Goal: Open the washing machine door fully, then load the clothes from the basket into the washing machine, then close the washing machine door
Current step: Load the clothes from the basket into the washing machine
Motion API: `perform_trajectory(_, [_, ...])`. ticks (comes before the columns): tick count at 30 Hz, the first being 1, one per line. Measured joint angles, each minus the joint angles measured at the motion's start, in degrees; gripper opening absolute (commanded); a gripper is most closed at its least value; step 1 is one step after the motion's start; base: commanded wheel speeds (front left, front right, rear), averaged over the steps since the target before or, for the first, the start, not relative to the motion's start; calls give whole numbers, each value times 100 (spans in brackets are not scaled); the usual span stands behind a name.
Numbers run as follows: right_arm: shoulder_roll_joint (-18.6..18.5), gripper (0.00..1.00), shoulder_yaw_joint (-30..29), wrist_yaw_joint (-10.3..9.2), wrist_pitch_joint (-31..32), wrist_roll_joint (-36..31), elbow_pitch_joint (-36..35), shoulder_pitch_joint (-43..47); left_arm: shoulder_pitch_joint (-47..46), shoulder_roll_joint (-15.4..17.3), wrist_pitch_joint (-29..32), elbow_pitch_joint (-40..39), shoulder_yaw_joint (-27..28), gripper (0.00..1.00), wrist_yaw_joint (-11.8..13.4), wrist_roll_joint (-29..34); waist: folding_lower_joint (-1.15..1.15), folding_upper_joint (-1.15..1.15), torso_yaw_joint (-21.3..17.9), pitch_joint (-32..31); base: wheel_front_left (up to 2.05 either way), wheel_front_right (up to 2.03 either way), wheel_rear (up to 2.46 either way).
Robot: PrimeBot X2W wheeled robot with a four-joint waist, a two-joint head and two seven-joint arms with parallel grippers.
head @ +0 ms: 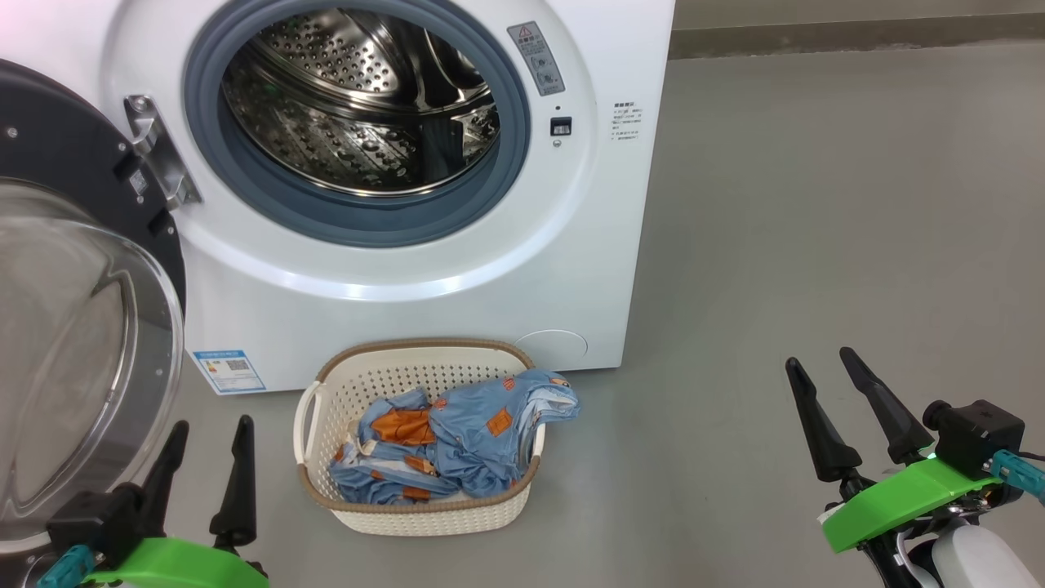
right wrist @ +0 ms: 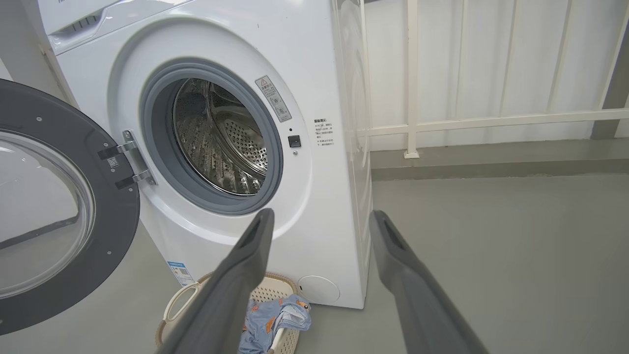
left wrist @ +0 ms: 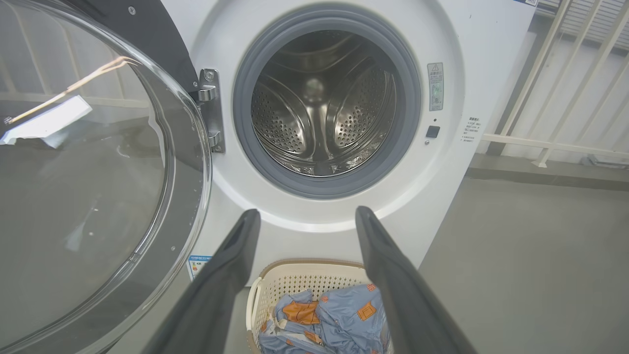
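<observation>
Currently left gripper (head: pixel 212 421) and right gripper (head: pixel 818 356) gape empty, so a shallow grab could snag clothes (head: pixel 457 441) on the basket (head: pixel 424 345) rim, tipping it.

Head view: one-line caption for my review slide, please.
Washer door open, drum empty, clothes in the floor basket; left pincer and right pincer open, holding nothing.

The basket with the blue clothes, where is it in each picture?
Head view: basket low in the middle, on the floor before the washing machine.
Left wrist view: basket at bottom edge, middle, cut off.
Right wrist view: basket at bottom edge, left of middle, partly hidden.
Shared landmark: blue label sticker, just left of it.
</observation>
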Motion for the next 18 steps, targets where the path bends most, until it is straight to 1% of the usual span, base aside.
perform_trajectory(6, [-1, 100, 1, 0, 0, 0, -1, 0, 0, 0, 0, 2, -2, 100, 9, -1, 0, 0, 4, 9, 1, -1, 0])
perform_trajectory(10, [-2, 100, 3, 0, 0, 0, -2, 0, 0, 1, 0, 7, -11, 100, 34, -1, 0, 0, 8, 24, 41, -41, 0])
perform_trajectory(14, [-3, 100, 4, 0, 0, 0, -2, 0, 1, 1, 0, 7, -20, 100, 51, -1, 0, 0, 8, 27, 96, -96, 0])
perform_trajectory(18, [-4, 100, 5, 0, 0, 0, -4, 1, 2, 2, 0, 5, -20, 100, 55, -1, 0, 0, 6, 30, 150, -150, 0])
